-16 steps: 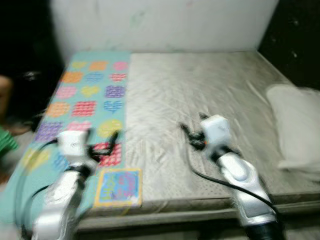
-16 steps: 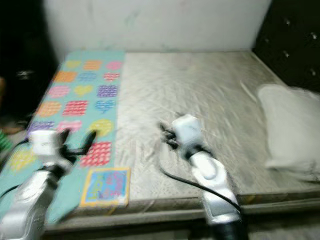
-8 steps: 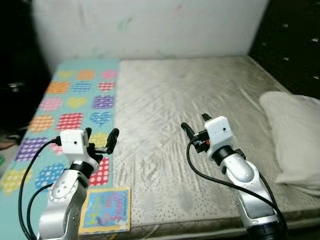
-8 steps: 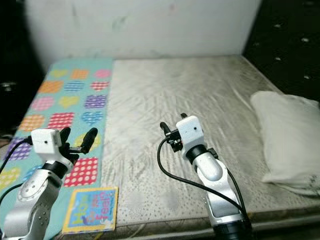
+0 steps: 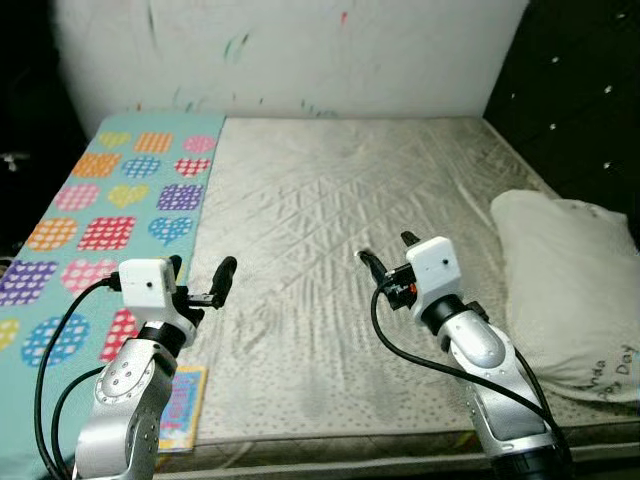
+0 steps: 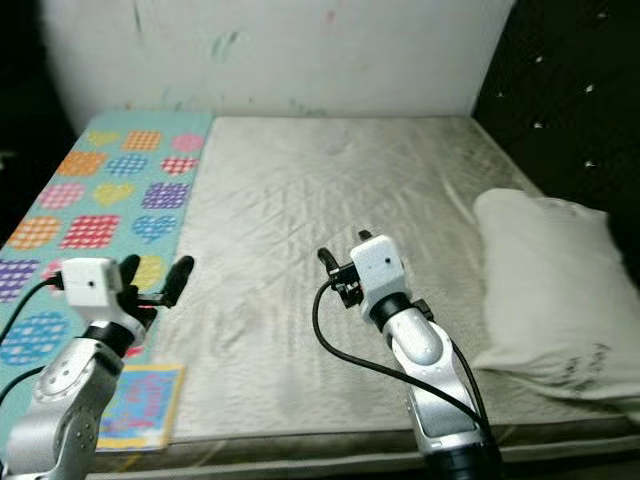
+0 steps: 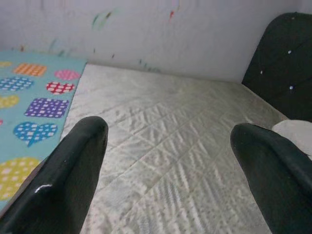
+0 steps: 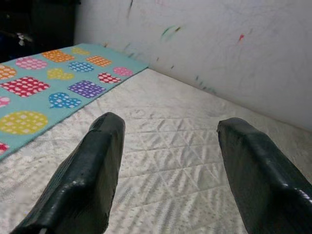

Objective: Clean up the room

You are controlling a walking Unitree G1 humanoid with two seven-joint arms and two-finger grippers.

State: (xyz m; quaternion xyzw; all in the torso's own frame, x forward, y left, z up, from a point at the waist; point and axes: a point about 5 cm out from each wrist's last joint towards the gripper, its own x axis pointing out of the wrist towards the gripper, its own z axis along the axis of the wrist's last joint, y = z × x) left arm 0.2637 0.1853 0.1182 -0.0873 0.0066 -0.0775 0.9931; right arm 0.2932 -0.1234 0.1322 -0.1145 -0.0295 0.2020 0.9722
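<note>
The view has swung right across the mattress toward the pillow, left claw and right claw both spread, empty.

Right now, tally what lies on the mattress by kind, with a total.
Pillow: 1
Patterned teal mat: 1
Picture book: 1
Total: 3

Head stereo looks down on mattress; wrists skim it.
</note>
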